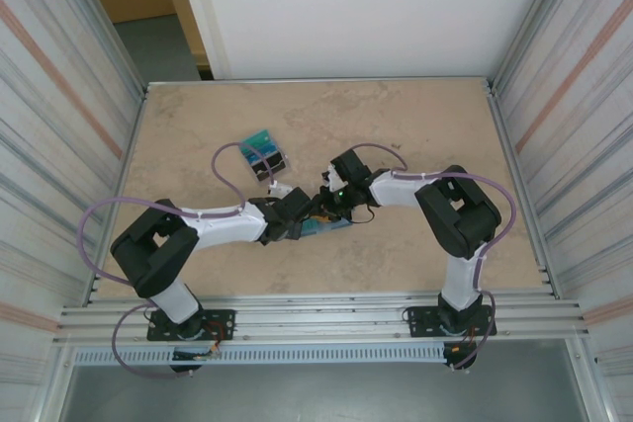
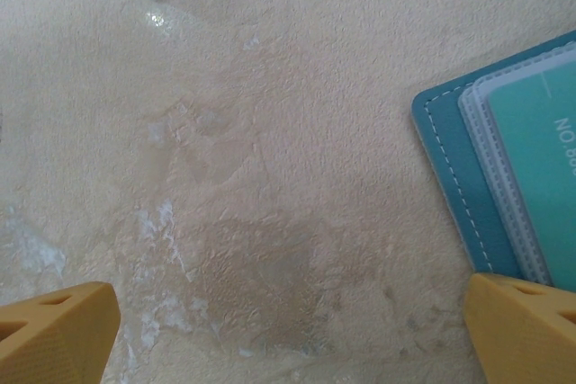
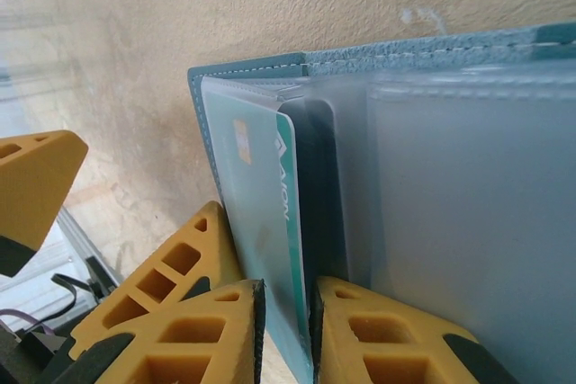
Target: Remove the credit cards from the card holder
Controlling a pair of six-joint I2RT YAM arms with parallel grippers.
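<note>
The credit card (image 3: 265,213), teal with a pale stripe and white lettering, stood on edge in the lower middle of the right wrist view, its lower end between the yellow fingers of the right pincer (image 3: 288,290), which was still partly open. The card's upper part sat inside a clear sleeve of the card holder (image 3: 432,51), whose slate-blue stitched border ran across the upper right of that frame, with more frosted sleeves filling the right side. To the lower left of that view, two further yellow fingers (image 3: 36,177) of the left pincer stood well apart. In the left wrist view the left pincer (image 2: 290,303) was wide open and held nothing, one fingertip in each bottom corner of the frame over the bare table (image 2: 270,132), and a corner of the card holder with a teal card under ribbed plastic lay at the right edge, just beside the right-hand fingertip. From above, the holder lay flat near the middle of the table, between the two wrists, and a small pile of cards (image 1: 263,155), teal and dark, lay apart from it toward the upper left.
</note>
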